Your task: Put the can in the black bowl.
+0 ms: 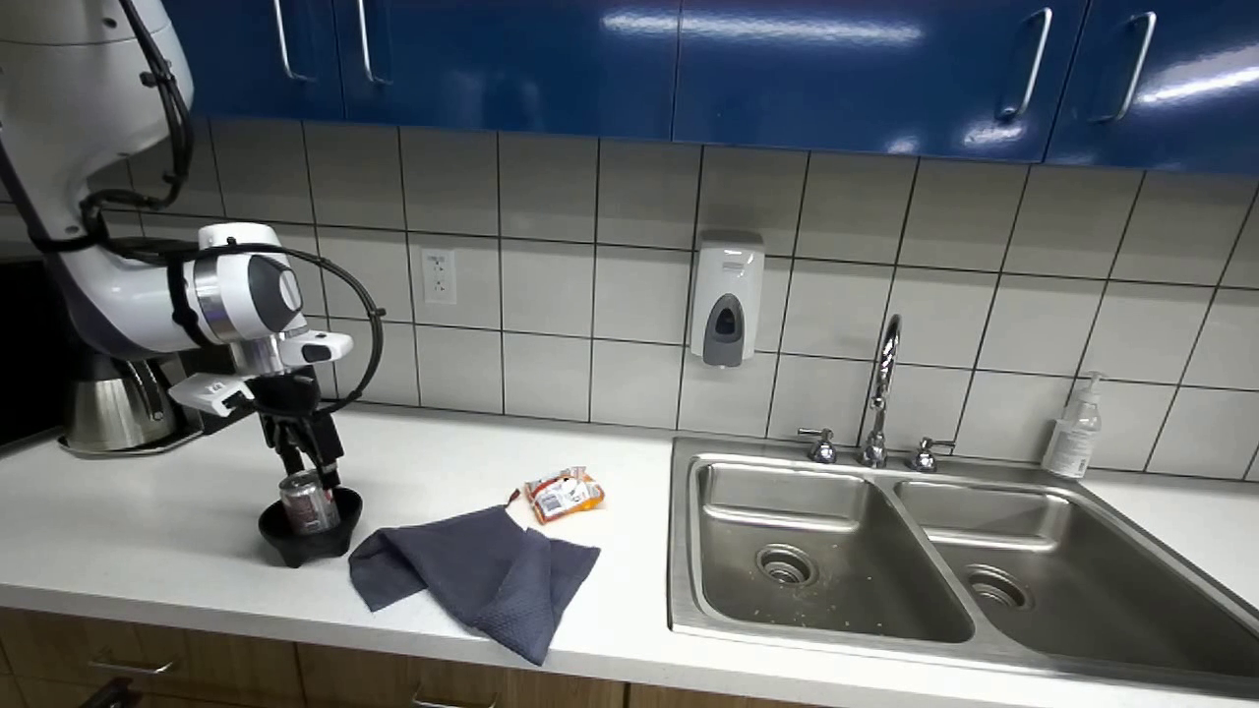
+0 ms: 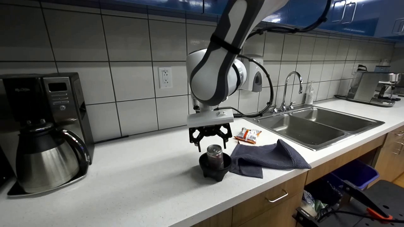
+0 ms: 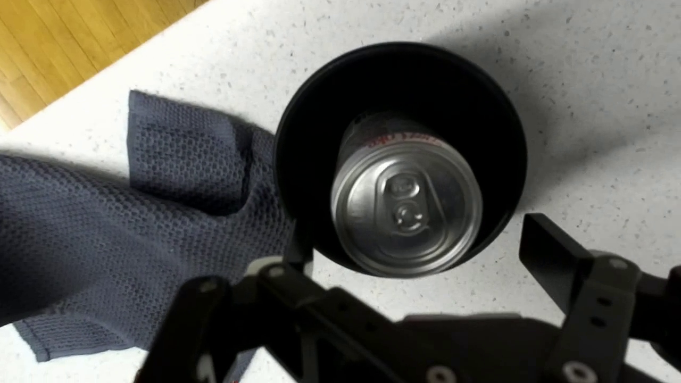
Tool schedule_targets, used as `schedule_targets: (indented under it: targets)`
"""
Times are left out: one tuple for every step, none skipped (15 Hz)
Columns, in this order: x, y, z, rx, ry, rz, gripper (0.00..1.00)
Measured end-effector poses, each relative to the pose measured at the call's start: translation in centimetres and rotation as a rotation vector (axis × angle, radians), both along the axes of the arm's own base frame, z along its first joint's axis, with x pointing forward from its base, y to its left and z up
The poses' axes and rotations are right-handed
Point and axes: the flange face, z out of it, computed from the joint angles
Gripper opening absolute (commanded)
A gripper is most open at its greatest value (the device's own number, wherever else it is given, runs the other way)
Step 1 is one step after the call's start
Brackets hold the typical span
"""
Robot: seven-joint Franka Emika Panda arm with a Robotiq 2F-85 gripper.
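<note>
Spreading fingers [image 3: 553, 260] wide and gripping nothing, near a can [image 2: 215, 159] resting inside the black bowl [image 2: 216, 173] on the counter [image 2: 142, 176]. Showing the can's pull tab [image 3: 407, 205] clearly in the wrist view alone. Exposing two sink drains [image 1: 787, 564] in an exterior view only; displaying the control panel [image 2: 59, 97] of a coffee maker [image 2: 28, 101] in an exterior view only. Including a gray cloth [image 1: 482, 570] in all three.

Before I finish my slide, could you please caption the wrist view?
The can sits in the black bowl, the gripper open, a gray cloth beside the bowl on the speckled counter.
</note>
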Motion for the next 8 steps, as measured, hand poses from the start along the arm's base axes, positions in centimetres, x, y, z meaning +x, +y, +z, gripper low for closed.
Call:
schedule_targets:
  targets:
    - [0.3,0.0,0.5,0.004,-0.008,-0.005,1.0]
    - [0.6,-0.1,1.2,0.01,-0.019,-0.013,1.0]
    - [1.0,-0.2,2.0,0.016,-0.03,-0.022,1.0]
    - [1.3,-0.4,3.0,0.022,-0.043,-0.031,1.0]
    - [1.5,-0.7,3.9,0.024,-0.054,-0.038,1.0]
    - [1.7,-0.9,4.7,0.023,-0.059,-0.044,1.0]
    - [1.7,-1.2,5.4,0.018,-0.058,-0.049,1.0]
    - [1.8,-1.4,5.8,0.015,-0.057,-0.054,1.0]
